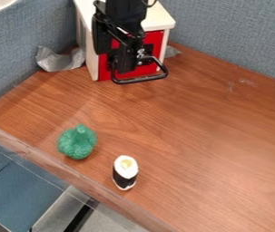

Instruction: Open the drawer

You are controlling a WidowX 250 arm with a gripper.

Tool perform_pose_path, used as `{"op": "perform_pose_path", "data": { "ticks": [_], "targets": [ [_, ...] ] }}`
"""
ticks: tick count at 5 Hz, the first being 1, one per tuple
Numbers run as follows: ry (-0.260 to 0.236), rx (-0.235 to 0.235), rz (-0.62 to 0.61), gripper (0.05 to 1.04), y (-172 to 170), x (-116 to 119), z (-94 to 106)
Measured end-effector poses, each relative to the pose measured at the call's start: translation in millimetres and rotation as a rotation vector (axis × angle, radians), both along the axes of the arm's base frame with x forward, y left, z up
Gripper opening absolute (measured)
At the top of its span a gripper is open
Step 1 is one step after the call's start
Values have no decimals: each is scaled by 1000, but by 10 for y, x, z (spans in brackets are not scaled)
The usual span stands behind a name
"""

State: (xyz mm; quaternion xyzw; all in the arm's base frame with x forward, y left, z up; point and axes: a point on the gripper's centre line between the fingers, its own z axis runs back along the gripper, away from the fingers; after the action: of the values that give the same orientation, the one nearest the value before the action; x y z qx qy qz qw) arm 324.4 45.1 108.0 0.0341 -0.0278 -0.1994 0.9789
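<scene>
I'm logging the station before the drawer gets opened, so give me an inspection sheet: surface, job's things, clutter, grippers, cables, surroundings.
Surface: brown wood-grain tabletop, a few small pale marks toward the far right.
Job's things: pale cabinet with red drawer, which looks shut; black loop handle in front.
Clutter: green broccoli-like toy and sushi-like roll near the front edge; crumpled grey material left of the cabinet.
Grippers: one black end effector at the drawer front, beside the handle; contact unclear.
Cables: thin dark loop beside the arm.
Surroundings: blue-grey fabric panels.
</scene>
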Motion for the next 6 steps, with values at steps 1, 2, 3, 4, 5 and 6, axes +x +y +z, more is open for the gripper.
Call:
{"op": "perform_pose_path", "data": {
  "ticks": [1,2,3,4,5,6],
  "targets": [
    [-35,52,-69,999,28,115,-45],
    [-63,88,-127,999,-51,236,-121],
    [-78,101,-169,999,-153,342,-157],
    [-73,106,-204,999,-228,428,-261],
    [-70,119,-215,999,-219,527,-315],
    [-54,121,-227,999,-211,623,-430]
  ]
}}
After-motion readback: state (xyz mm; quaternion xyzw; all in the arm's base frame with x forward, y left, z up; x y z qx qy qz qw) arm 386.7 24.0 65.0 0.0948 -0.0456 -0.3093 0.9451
